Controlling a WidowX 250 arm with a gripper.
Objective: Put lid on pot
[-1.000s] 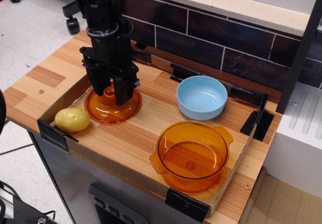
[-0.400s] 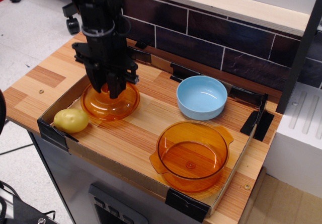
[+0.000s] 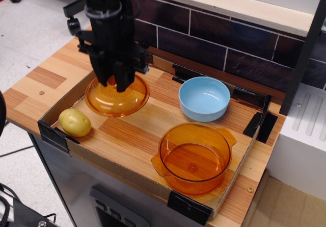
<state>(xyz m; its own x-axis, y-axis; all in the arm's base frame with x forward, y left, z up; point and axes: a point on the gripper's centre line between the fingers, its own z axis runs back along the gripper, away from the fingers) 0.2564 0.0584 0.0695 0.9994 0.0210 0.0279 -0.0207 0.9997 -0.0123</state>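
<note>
- The black hand (image 3: 116,81) stood in the upper left of the frame, pointing straight down, its fingers closed on the centre of the lid (image 3: 117,96) where the knob sits; the knob itself was hidden behind the fingers.
- The lid, domed and amber-orange, hung from the hand, seemingly just clear of the wood, left of the frame's middle, its rim roughly level.
- The pot (image 3: 193,158), deep and amber-orange with two small flat side handles, sat open and upright at the lower right of centre, well apart from the lid.
- A light blue bowl (image 3: 204,99) stood upright just above the pot in the frame, to the right of the lid and not touching either.
- A yellow potato-like object (image 3: 75,122) lay at the lower left, near the lid's rim but apart from it.
- All these things were within a shallow cardboard tray (image 3: 133,173) with black tape at its corners, resting on the wooden desk (image 3: 35,86).
- Behind the desk ran a wall of dark tiles (image 3: 229,38).
</note>
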